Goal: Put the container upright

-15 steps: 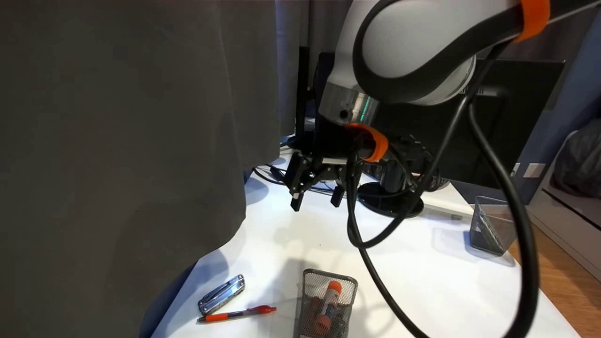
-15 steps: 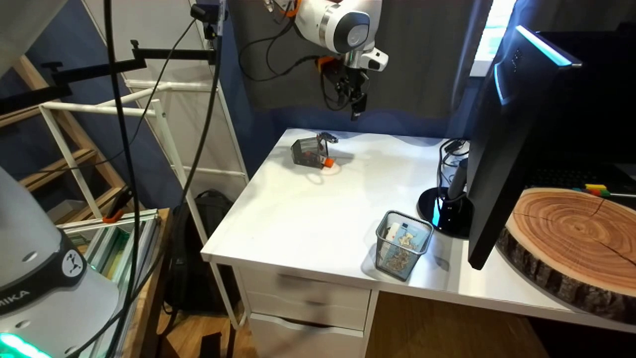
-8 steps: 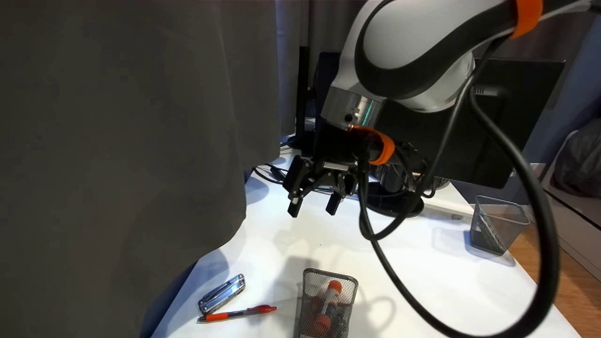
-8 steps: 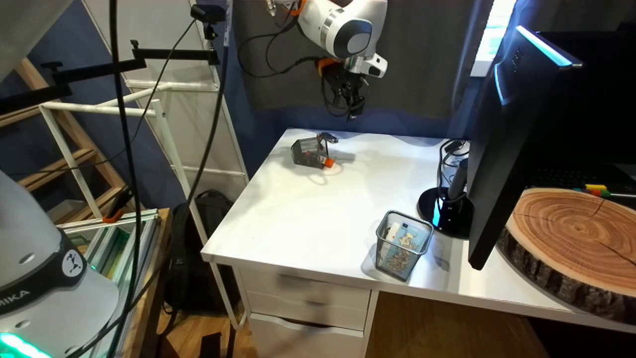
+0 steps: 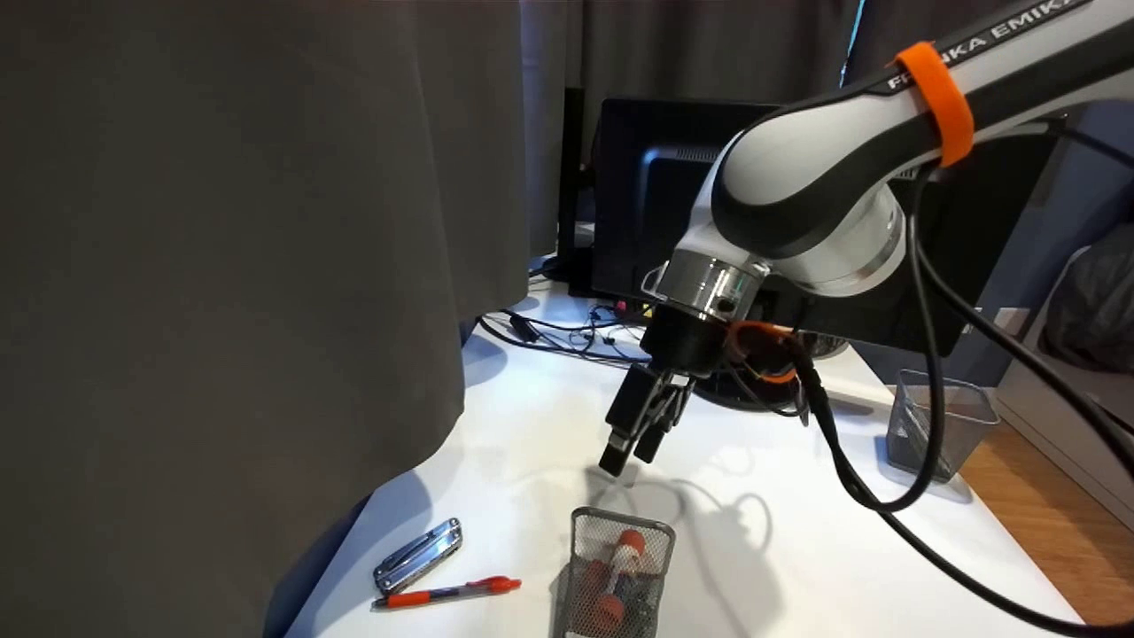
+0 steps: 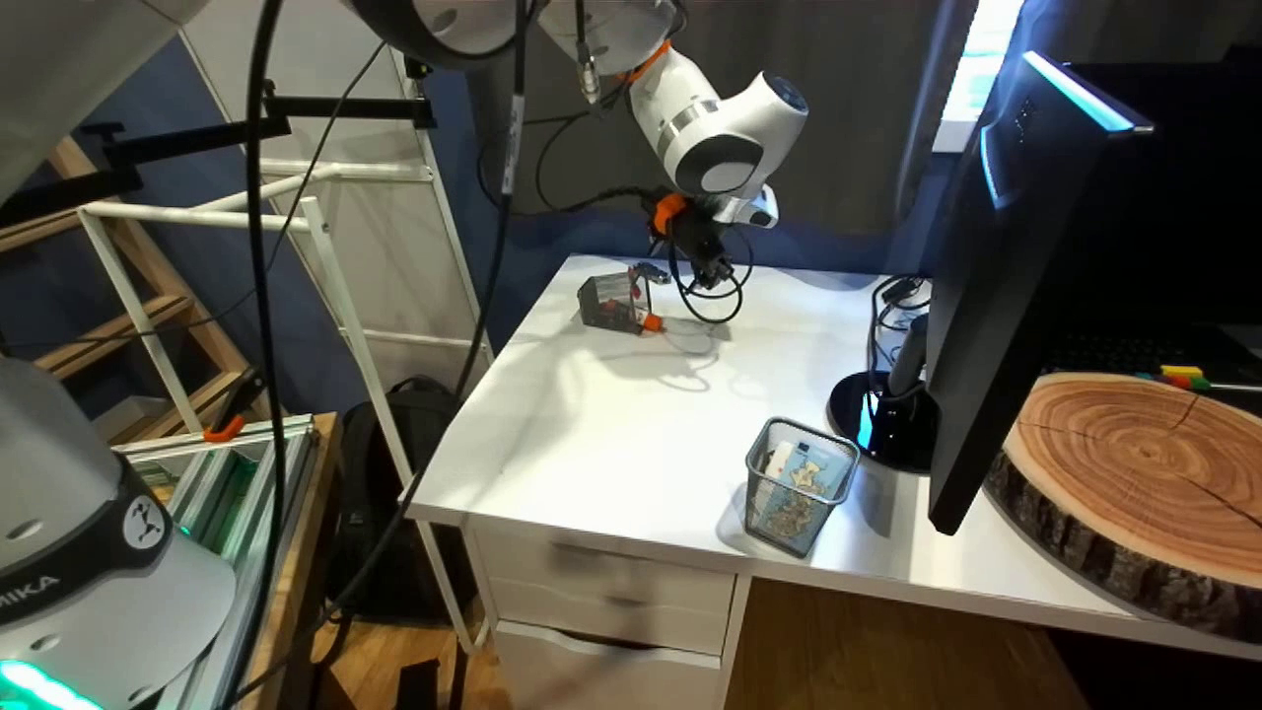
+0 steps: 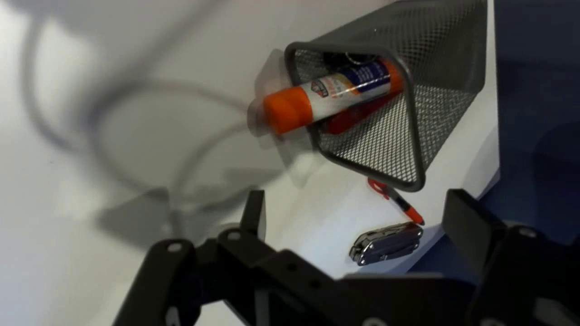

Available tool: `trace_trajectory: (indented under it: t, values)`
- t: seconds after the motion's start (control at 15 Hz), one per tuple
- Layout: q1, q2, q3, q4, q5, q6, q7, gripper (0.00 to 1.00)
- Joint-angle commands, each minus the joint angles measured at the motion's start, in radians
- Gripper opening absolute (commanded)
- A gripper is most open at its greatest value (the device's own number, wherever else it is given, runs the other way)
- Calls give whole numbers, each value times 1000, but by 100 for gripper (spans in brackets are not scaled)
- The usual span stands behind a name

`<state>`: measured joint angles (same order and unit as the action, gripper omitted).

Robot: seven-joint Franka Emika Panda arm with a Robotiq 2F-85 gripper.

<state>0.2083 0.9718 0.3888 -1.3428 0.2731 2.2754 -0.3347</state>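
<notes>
The container, a dark mesh pen holder, lies on its side in an exterior view (image 5: 654, 571), with its open end toward the monitor. It also shows in an exterior view (image 6: 597, 296) and in the wrist view (image 7: 442, 50). A glue stick (image 7: 335, 97) with orange ends sticks out of its mouth, with a red item beside it. My gripper (image 5: 630, 455) is open and empty. It is above the table, beyond the container's open end, apart from it; it also shows tilted in an exterior view (image 6: 712, 276). In the wrist view its fingers (image 7: 355, 203) are wide apart.
A silver multi-tool (image 5: 419, 556) and a red pen (image 5: 447, 594) lie beside the container near the table edge. A similar mesh cup (image 6: 810, 429) holding cards stands upright at the opposite edge. A monitor (image 6: 1035, 256) and cables (image 5: 567, 337) are behind; a curtain (image 5: 266, 266) hangs alongside.
My gripper has moved down and closer to the container's open end, tilting as it came. It has stayed open. The container, multi-tool and pen have not moved.
</notes>
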Motion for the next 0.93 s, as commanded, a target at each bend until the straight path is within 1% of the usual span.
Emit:
trace_trajectory:
  t: [0.0, 0.13, 0.27, 0.53, 0.73, 0.8, 0.87]
  values:
    - [-57, 36, 101, 18, 36, -58, -166, 100]
    - [-85, 52, 144, 20, 52, -120, -236, 100]
    - [-112, 71, 168, 17, 75, -193, -304, 100]
    - [-141, 128, 173, 58, 132, -367, -428, 100]
    - [-144, 189, 166, 136, 171, -512, -509, 100]
    - [-142, 211, 166, 170, 185, -561, -529, 75]
    - [-141, 235, 166, 206, 205, -611, -546, 72]
